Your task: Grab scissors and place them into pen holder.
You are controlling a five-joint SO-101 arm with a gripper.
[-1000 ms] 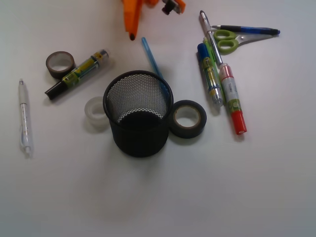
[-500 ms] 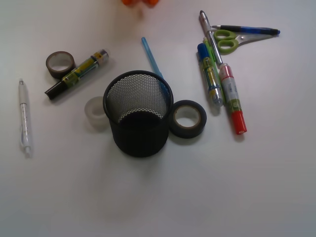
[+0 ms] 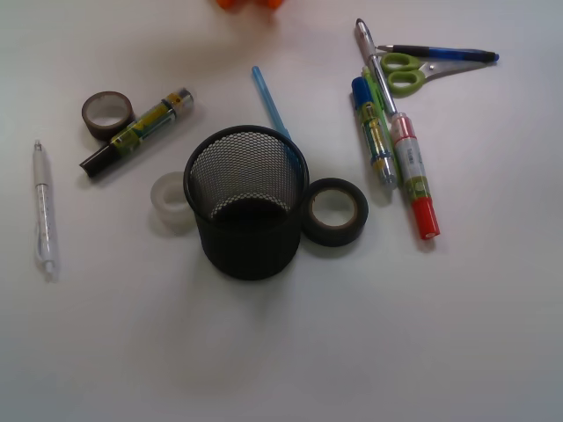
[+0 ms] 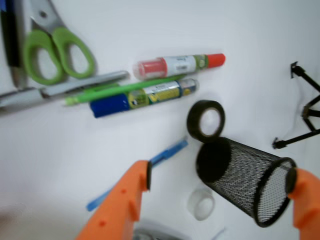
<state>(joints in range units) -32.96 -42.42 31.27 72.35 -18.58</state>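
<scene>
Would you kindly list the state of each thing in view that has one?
gripper: open, holding nothing
scissors: flat on the table, not yet grasped
pen holder: upright, open top, nothing visible inside
black tape roll: flat, touching the pen holder
red-capped marker: capped, lying flat
blue-capped marker: capped, lying flat

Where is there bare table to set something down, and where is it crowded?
Bare: the whole near strip below the pen holder, and the right side below the red-capped marker. Crowded: the top right, where the scissors, pens and markers lie bunched, and around the holder with its tape rolls.
</scene>
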